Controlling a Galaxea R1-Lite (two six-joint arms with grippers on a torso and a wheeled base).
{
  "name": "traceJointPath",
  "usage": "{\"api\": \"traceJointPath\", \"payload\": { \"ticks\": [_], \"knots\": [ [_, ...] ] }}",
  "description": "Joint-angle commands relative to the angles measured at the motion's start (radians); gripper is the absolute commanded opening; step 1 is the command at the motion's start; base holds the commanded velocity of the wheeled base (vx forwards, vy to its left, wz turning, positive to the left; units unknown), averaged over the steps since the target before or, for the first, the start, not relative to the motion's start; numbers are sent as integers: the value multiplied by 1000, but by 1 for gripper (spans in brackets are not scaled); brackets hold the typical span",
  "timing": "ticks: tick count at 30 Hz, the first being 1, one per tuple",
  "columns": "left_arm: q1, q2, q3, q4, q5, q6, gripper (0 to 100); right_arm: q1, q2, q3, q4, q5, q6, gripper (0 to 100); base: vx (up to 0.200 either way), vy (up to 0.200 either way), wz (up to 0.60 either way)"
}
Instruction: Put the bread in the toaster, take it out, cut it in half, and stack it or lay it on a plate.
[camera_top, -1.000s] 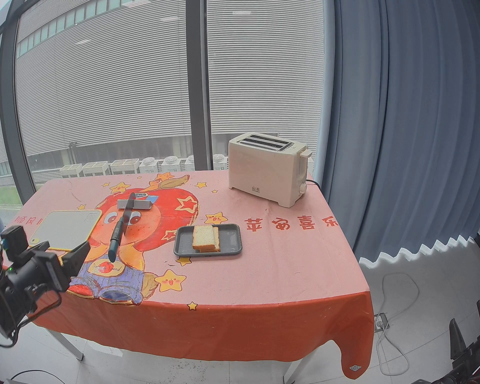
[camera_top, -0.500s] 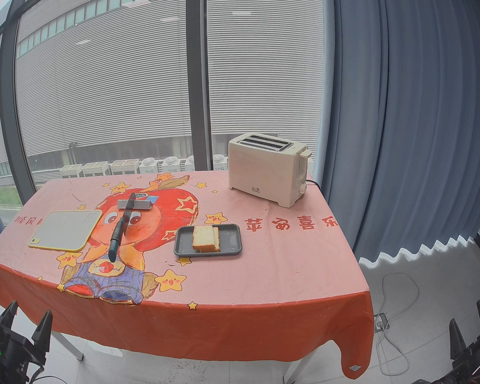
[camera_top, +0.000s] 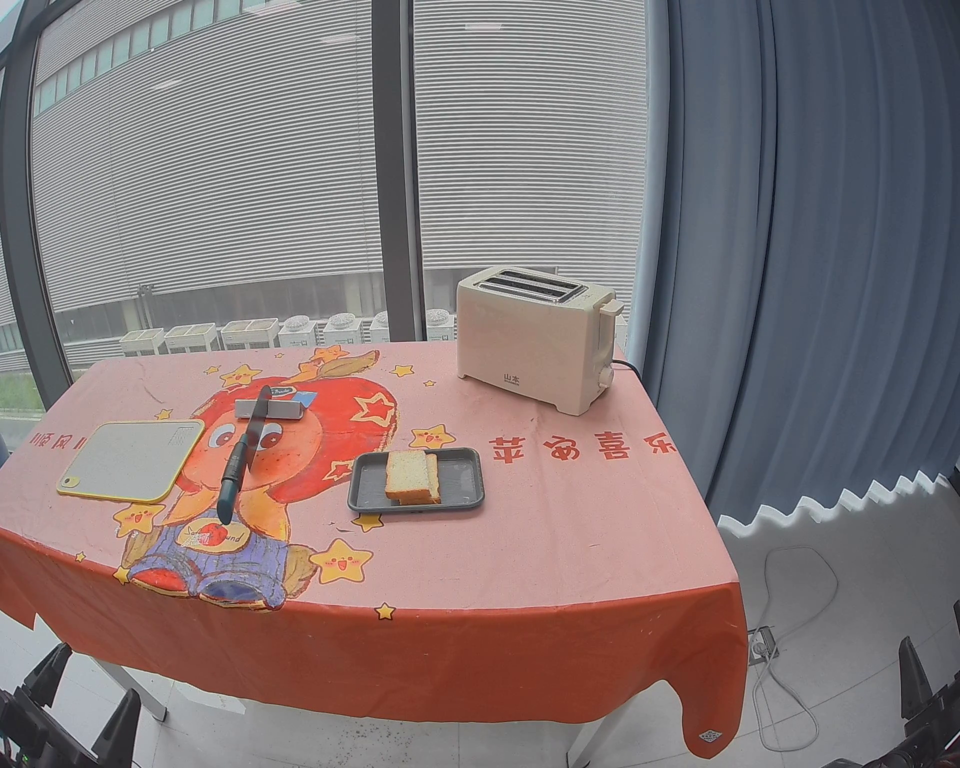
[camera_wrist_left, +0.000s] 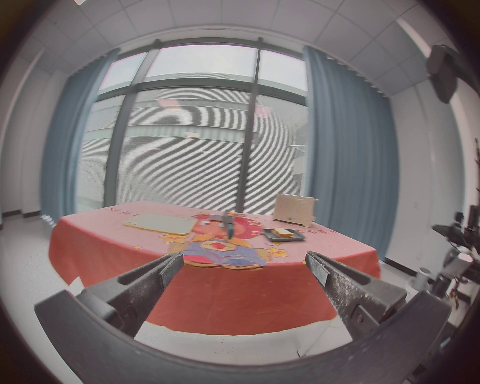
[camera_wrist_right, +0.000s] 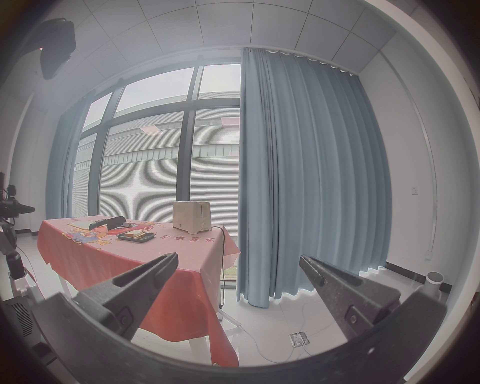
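- Your left gripper hangs low, off the front-left corner of the table and below the cloth's hem, with its jaws spread wide and nothing between them
- Your right gripper sits low, well off the table's right side, its jaws likewise wide apart and holding nothing
- The bread lies in the middle of the dark plate, near the table's middle
- The toaster stands at the far right corner, its 2 slots facing up
- The knife lies left of the plate, its blade propped on a small grey rest
- The cutting board lies flat near the left edge, beside the knife
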Motion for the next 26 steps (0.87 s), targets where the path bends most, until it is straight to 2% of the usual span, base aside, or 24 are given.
{"api": "traceJointPath", "payload": {
  "ticks": [1, 4, 6, 8, 9, 10, 14, 15, 17, 18, 21, 25, 26],
  "knots": [
    [11, -3, 20, -15, -75, 33, 100, 0, -15, 18, -1, 0, 0, 100, 0, 0, 0],
    [13, -5, 20, -16, -64, 14, 100, 0, -15, 18, -1, 0, 0, 100, 0, 0, 0],
    [13, -5, 20, -16, -64, 23, 100, 0, -13, 18, -1, 0, 0, 100, 0, 0, 0],
    [19, -5, 20, 5, -23, 94, 100, 0, -13, 18, -1, 0, 0, 100, 0, 0, 0],
    [23, -5, 20, 42, 9, 117, 100, 0, -15, 18, -1, 0, -2, 100, 0, 0, 0],
    [23, -5, 18, 65, 23, 122, 100, 0, -15, 18, -1, 0, 0, 100, 0, 0, 0],
    [25, -8, 20, 44, 3, 111, 100, 0, -15, 18, -1, 0, 3, 100, 0, 0, 0],
    [37, -9, 20, 44, 6, 111, 100, 0, -15, 18, -1, 0, 3, 100, 0, 0, 0],
    [105, -23, 20, 44, 8, 112, 100, 0, -15, 18, -1, 0, 0, 100, 0, 0, 0],
    [162, -55, 20, 41, 3, 126, 100, 0, -13, 18, -1, 0, 0, 100, 0, 0, 0],
    [143, -88, 20, 41, -11, 160, 100, 0, -15, 18, -1, 2, -5, 100, 0, 0, 0],
    [145, -108, 20, 41, -15, 152, 100, 0, -13, 18, -1, 3, -3, 100, 0, 0, 0],
    [146, -108, 20, 42, -11, 128, 100, 0, -13, 18, -1, 2, -3, 100, 0, 0, 0]
  ]
}}
